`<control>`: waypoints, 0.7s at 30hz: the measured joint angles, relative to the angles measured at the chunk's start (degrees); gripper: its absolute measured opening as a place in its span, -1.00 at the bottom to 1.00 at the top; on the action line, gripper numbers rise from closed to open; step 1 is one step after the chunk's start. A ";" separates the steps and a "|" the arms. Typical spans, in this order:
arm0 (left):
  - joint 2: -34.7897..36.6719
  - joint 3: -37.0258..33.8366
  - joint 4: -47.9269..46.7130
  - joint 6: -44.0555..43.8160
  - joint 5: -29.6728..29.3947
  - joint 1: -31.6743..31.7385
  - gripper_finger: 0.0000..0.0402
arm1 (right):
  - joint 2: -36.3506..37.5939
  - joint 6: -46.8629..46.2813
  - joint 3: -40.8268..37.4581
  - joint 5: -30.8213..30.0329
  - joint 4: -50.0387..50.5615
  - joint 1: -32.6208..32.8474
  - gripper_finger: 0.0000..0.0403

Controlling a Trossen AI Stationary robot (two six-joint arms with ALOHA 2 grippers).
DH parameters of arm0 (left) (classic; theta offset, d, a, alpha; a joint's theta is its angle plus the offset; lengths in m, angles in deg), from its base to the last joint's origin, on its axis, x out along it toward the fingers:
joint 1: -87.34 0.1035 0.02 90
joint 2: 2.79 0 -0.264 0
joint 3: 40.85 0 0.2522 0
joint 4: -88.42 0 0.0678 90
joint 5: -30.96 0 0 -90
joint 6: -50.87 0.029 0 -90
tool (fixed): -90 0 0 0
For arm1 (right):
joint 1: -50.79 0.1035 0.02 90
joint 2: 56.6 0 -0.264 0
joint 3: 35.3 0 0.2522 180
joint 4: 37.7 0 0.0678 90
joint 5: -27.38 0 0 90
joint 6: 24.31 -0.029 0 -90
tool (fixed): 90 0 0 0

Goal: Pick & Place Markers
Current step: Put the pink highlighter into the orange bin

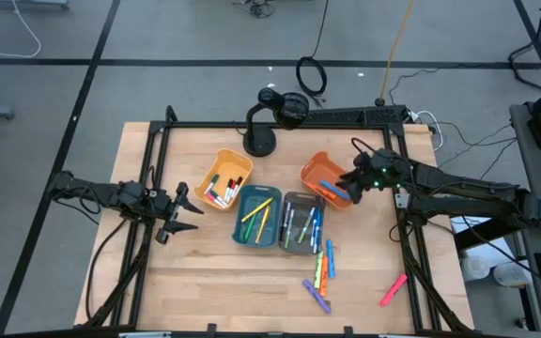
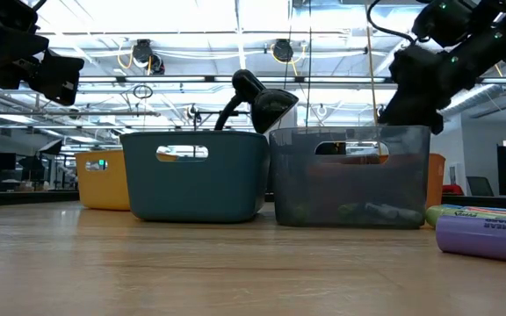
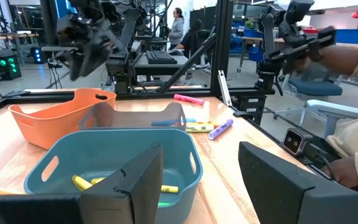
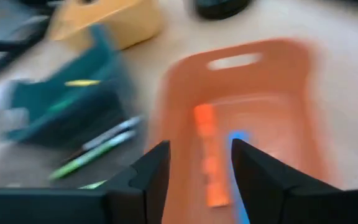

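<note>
Four bins [image 1: 287,222] crowd mid-table; I see bare wood around them. My right gripper [image 1: 356,180], jaws apart, hangs over the orange bin [image 1: 319,173]. Left gripper [image 1: 178,217] waits open, left. Loose markers [image 1: 322,274] lie near the front edge.

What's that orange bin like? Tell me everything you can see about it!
The orange bin is a small plastic tub with rounded corners, thin walls and a slot handle cut near its rim. It sits upright on the wooden table, angled, at the right end of the row, touching or nearly touching the grey bin. Inside lie an orange marker and a blue marker. The right gripper hangs just over it, fingers apart and empty.
</note>
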State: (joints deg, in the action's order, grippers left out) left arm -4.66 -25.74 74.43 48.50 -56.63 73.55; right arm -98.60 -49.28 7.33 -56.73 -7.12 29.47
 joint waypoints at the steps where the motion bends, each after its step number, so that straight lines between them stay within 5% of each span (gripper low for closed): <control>1: 0.01 0.00 0.01 0.00 0.01 0.00 0.07 | 0.00 -1.57 0.01 4.31 -0.95 0.02 -0.20; 5: 0.01 0.00 0.01 0.00 0.02 -0.01 0.07 | 0.02 -14.93 0.10 23.00 -7.70 2.25 -0.20; 8: 0.01 0.00 0.00 0.00 0.01 -0.01 0.07 | 0.00 -26.31 0.10 27.35 -13.60 9.43 -0.23; 13: 0.01 0.00 0.00 0.00 0.01 -0.02 0.07 | -0.19 -37.24 0.32 19.62 -23.70 25.35 -0.24; 21: 0.00 0.00 0.02 0.00 0.00 0.00 0.07 | -5.02 -56.74 3.52 1.89 -13.89 51.23 -0.24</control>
State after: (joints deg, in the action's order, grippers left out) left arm -4.66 -25.74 74.45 48.49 -56.62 73.55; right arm -103.61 -106.02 10.84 -54.84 -21.01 80.70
